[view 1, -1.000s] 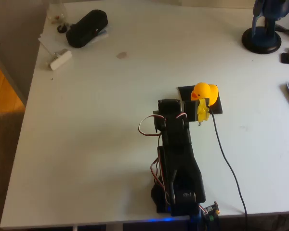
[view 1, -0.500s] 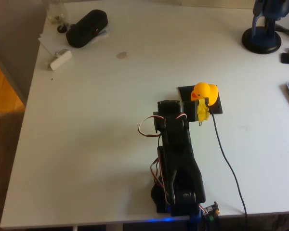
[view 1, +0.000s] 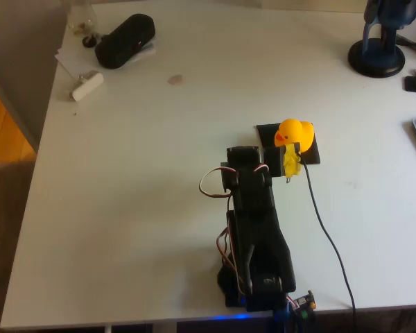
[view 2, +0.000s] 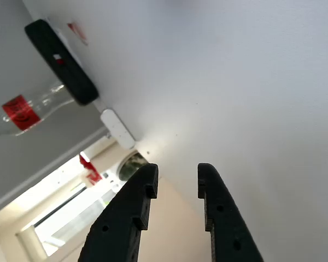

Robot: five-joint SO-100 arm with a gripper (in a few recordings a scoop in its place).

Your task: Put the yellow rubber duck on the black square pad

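Note:
The yellow rubber duck sits upright on the black square pad, right of the table's middle in the overhead view. My gripper, wrapped in yellow tape, has its fingers left of the duck and the pad, over bare table. In the wrist view my gripper has its two black fingers a little apart with nothing between them, so it is open. That view looks across the bare white table, away from the duck.
A black oblong case, a small white block and a clear bottle lie at the far left corner. A blue stand is at the far right. A black cable runs right of the arm.

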